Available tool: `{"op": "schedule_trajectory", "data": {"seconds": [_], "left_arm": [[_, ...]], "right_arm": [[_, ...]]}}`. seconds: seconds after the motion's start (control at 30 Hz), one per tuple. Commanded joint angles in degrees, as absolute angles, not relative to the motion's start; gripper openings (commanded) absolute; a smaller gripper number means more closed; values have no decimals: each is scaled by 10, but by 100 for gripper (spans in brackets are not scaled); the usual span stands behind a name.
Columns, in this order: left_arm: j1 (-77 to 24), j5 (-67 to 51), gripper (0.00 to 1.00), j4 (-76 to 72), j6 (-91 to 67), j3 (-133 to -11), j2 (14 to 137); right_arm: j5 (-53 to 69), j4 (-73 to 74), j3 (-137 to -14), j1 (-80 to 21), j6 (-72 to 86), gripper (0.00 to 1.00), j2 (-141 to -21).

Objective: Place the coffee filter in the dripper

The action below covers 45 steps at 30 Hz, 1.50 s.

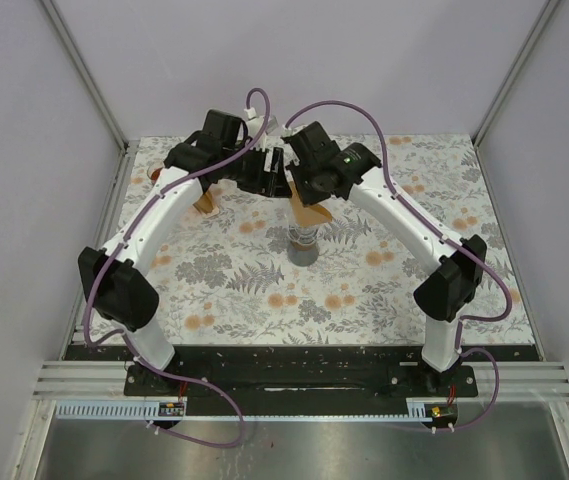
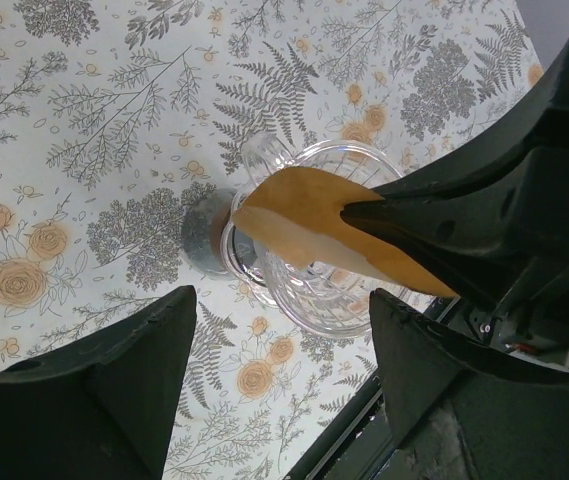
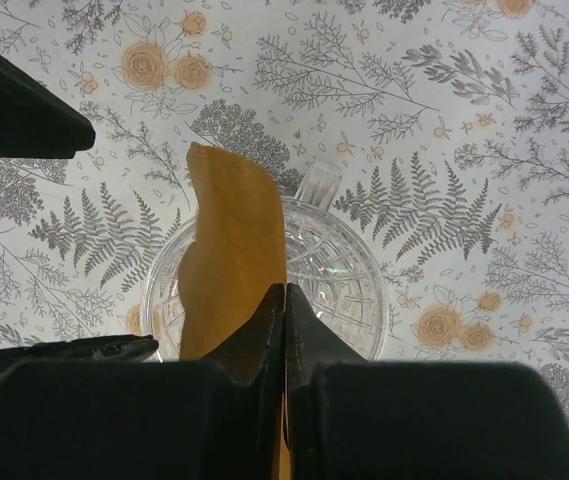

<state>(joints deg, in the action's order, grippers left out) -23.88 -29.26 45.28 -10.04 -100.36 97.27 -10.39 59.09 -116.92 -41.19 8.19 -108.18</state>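
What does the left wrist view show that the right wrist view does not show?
Only left wrist: a grey round base under the dripper. Only right wrist: the right gripper from behind, jaws shut. Both: the brown coffee filter pinched by the right gripper above the clear dripper.

**Filter above dripper, not seated**

Coffee filter [image 3: 229,250]: tan paper, folded flat, standing on edge, pinched at one end in the closed right end effector [image 3: 284,300], held over the rim. Dripper [image 3: 336,268]: clear, ribbed, round rim, small side handle, upright on the floral desk [image 3: 464,100].
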Motion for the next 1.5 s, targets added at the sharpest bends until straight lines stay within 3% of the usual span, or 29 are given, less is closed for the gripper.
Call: {"op": "schedule_trajectory", "data": {"seconds": [0.0,0.3,0.8,0.9,1.03,1.23,1.33,1.47], "left_arm": [[-243,-274,73,426,-107,-1020,981],[-250,-261,71,426,-98,-1033,998],[-267,-279,78,427,-102,-1031,997],[-274,-272,71,418,-101,-1019,998],[-278,-244,50,417,-84,-1018,1008],[-278,-211,29,429,-61,-1024,1023],[-279,-198,27,435,-49,-1025,1020],[-279,-184,34,445,-30,-1030,1011]], "right_arm": [[-91,539,-1140,-409,96,0,-1072],[-85,523,-1114,-409,95,0,-1063],[-133,469,-1078,-409,145,0,-1036],[-128,470,-1076,-409,150,0,-1038],[-119,463,-1071,-409,155,0,-1034],[-117,457,-1058,-409,152,0,-1025],[-135,455,-1045,-409,152,0,-1016],[-149,454,-1032,-406,152,0,-1008]]}}
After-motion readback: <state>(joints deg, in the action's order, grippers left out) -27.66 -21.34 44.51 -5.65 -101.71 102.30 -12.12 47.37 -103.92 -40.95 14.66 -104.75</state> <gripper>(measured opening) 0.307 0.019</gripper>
